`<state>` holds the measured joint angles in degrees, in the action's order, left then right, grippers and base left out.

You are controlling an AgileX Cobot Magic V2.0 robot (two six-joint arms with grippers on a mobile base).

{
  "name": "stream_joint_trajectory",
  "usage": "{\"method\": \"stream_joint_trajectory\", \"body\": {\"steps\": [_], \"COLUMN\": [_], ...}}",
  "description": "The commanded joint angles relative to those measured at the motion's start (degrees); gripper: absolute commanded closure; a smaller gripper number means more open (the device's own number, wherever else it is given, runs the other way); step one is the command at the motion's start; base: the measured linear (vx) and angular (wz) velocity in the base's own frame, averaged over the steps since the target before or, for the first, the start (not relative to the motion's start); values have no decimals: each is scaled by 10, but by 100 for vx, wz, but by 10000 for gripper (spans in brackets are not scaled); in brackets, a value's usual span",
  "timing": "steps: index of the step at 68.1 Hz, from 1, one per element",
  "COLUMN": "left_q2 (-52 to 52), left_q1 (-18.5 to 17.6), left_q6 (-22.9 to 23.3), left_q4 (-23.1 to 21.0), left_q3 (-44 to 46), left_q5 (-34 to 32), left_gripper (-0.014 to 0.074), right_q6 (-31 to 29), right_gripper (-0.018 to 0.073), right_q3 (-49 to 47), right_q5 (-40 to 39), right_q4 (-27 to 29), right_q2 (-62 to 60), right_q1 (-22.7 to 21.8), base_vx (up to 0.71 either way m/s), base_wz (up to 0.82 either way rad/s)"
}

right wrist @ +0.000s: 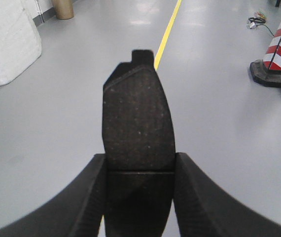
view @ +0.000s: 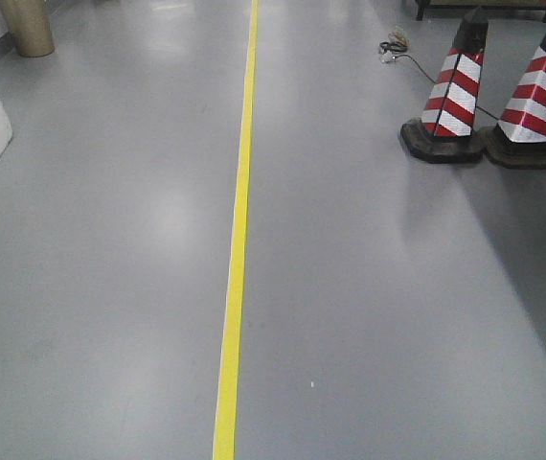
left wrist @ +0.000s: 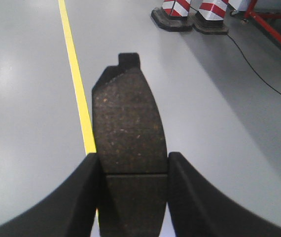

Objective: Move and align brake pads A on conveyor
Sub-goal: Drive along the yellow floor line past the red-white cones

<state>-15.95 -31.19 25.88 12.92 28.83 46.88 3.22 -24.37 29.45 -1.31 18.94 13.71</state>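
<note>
In the left wrist view a dark speckled brake pad (left wrist: 129, 123) with a centre groove sticks forward out of my left gripper (left wrist: 133, 165), whose black fingers are shut on its two long edges. In the right wrist view my right gripper (right wrist: 139, 168) is shut the same way on a second brake pad (right wrist: 138, 123). Both pads hang above the grey floor, tabs pointing away from me. The conveyor is out of view in all three views. Neither gripper shows in the front view.
A yellow floor line (view: 238, 240) runs straight ahead. Two red-and-white striped cones (view: 455, 91) on black bases stand at the right with a cable beside them. A white wrapped block (right wrist: 7, 42) and a tan cylinder (view: 26, 26) are on the left. A red frame (left wrist: 273, 29) is at far right.
</note>
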Motion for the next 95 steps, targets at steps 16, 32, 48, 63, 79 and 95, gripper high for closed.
{"method": "stream_joint_trajectory", "body": {"steps": [16,32,48,63,79,95], "left_q2": [-6,-6,-6,-6,-6,-6], "left_q1": [-2,-2,-2,-2,-2,-2], "left_q6": [1,1,1,1,1,1], "left_q4": [8,8,8,8,9,9], "left_q3": [18,18,18,18,18,18], "left_q5": [-51,-51,-51,-51,-51,-51], "left_gripper": [602,602,602,602,602,602], "right_q6": [-2,-2,-2,-2,-2,-2], "right_gripper": [566,566,566,566,566,566], "right_q3": [-17,-17,-17,-17,-17,-17], "right_q5": [-53,-53,-53,-53,-52,-52], "right_q4": [-4,-4,-4,-4,-4,-5], "right_q2": [3,3,3,2,1,1], "right_q1": [-4,-4,-4,-4,-4,-4], "base_vx": [72,72,73,73,73,70], "base_wz": [-3,-9,-6,-2,0,0]}}
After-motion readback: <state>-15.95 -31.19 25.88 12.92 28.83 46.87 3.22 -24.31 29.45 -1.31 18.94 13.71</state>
